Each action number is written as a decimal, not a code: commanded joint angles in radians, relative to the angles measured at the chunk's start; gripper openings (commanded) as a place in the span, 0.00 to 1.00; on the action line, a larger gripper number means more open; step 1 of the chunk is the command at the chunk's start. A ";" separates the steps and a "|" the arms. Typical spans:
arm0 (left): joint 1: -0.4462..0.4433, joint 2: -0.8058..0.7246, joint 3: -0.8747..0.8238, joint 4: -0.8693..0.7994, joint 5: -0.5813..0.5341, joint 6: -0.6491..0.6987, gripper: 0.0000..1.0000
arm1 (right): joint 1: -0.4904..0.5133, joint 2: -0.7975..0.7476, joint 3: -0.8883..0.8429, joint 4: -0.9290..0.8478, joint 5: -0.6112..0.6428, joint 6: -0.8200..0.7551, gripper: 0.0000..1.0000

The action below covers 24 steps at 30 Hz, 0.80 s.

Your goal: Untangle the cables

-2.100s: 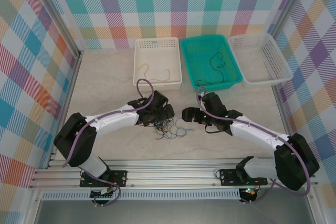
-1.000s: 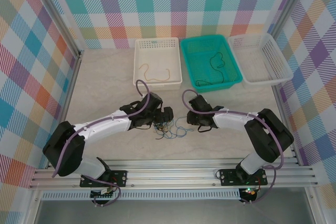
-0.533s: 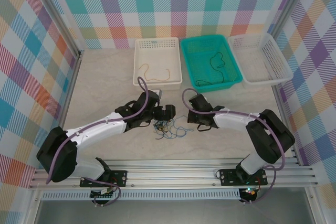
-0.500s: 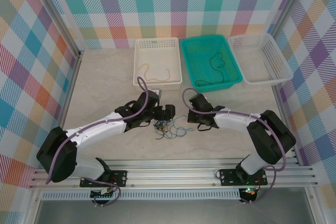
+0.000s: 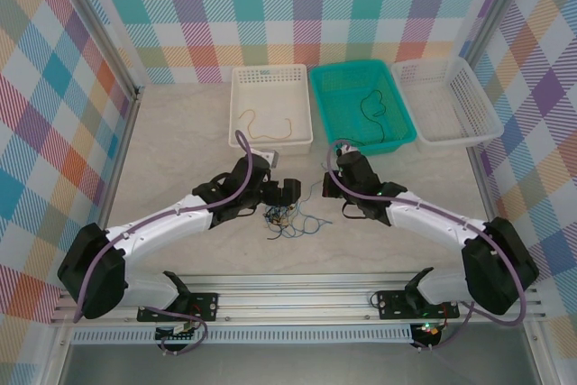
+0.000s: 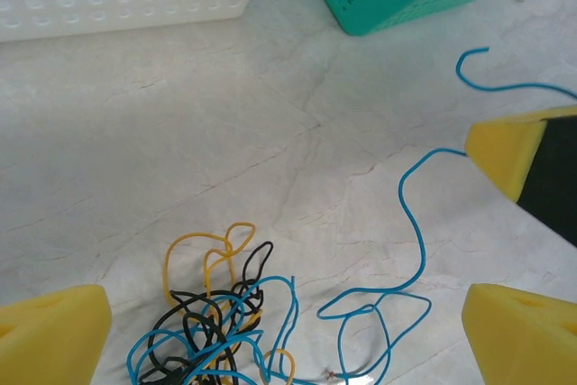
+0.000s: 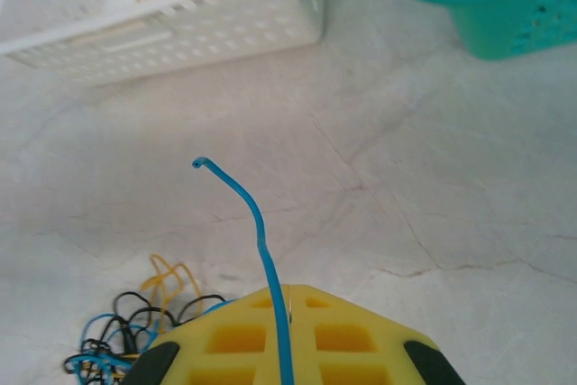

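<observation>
A tangle of thin orange, black and blue cables (image 5: pixel 283 219) lies on the table between the arms. In the left wrist view the cables (image 6: pixel 216 331) sit between the yellow fingers (image 6: pixel 50 331) of my left gripper (image 6: pixel 288 340), which is open wide just above them. My left gripper (image 5: pixel 286 194) hovers over the pile's upper edge. My right gripper (image 7: pixel 290 293) is shut on one blue cable (image 7: pixel 257 223), whose free end sticks out ahead of the fingers. That blue cable (image 6: pixel 415 223) trails from the pile to my right gripper (image 5: pixel 332 183).
Three baskets line the back: a white basket (image 5: pixel 270 70) holding an orange cable (image 5: pixel 266 123), a teal basket (image 5: pixel 353 67) holding a black cable (image 5: pixel 371 101), and another white basket (image 5: pixel 433 63) at the right. Bare table surrounds the pile.
My right gripper has moved away from the pile toward the baskets with the blue cable in it. My left gripper has risen above the tangle.
</observation>
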 commanded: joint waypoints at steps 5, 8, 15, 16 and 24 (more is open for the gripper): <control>0.002 0.055 0.017 0.170 0.162 0.103 1.00 | 0.005 -0.064 0.042 0.013 -0.050 -0.028 0.00; 0.001 0.082 0.026 0.207 0.193 0.124 1.00 | 0.004 -0.077 0.062 -0.008 -0.055 -0.026 0.00; 0.002 0.088 0.057 0.207 0.105 0.165 1.00 | -0.006 -0.137 0.074 -0.034 -0.045 -0.018 0.00; 0.002 0.088 0.059 0.210 0.100 0.170 1.00 | -0.008 -0.146 0.071 -0.034 -0.046 -0.017 0.00; 0.004 0.124 0.082 0.298 0.303 0.298 1.00 | -0.081 -0.206 0.079 -0.014 -0.165 -0.070 0.00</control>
